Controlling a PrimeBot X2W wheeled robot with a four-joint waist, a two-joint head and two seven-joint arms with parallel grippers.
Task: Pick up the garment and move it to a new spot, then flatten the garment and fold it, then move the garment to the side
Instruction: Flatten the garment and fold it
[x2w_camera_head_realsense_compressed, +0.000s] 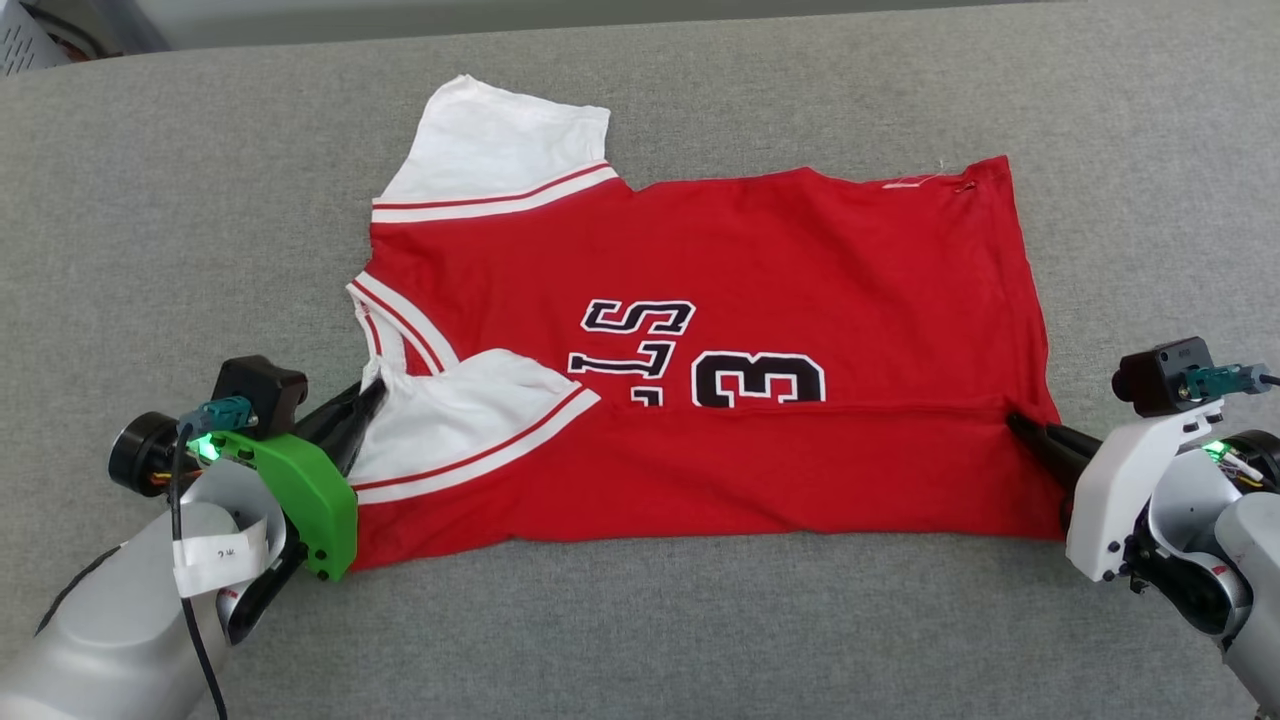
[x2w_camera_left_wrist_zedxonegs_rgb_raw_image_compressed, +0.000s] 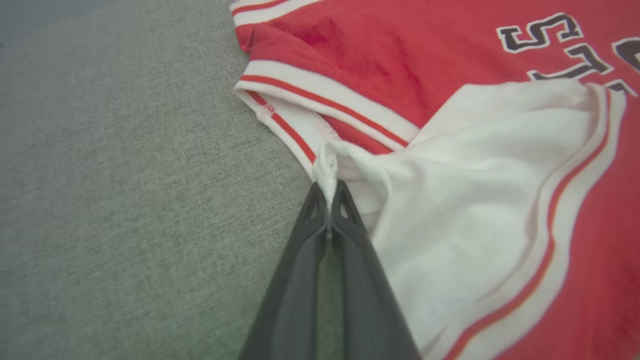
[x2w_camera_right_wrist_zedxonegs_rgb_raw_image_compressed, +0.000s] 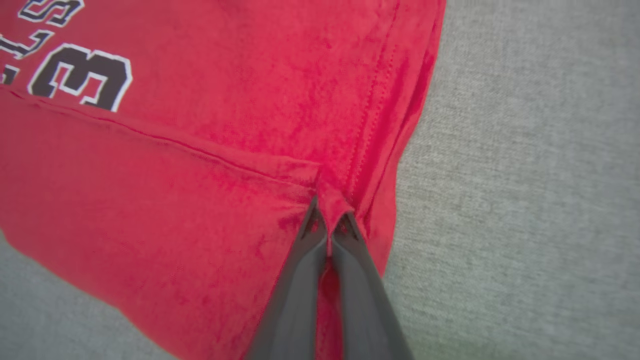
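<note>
Red garment (x2w_camera_head_realsense_compressed: 760, 250), white sleeves, black print; grey surface (x2w_camera_head_realsense_compressed: 150, 200)

**A:** quick headcount, how many things are on the grey surface (x2w_camera_head_realsense_compressed: 150, 250)?

**B:** just one garment (x2w_camera_head_realsense_compressed: 760, 260), with two white sleeves (x2w_camera_head_realsense_compressed: 495, 140) and one striped collar (x2w_camera_head_realsense_compressed: 400, 325).

**A:** and grippers?

**B:** two. One left gripper (x2w_camera_head_realsense_compressed: 370, 394), one right gripper (x2w_camera_head_realsense_compressed: 1013, 421), two dark fingers (x2w_camera_left_wrist_zedxonegs_rgb_raw_image_compressed: 295, 280) each, so four fingers total. And one grey surface, lol.
</note>
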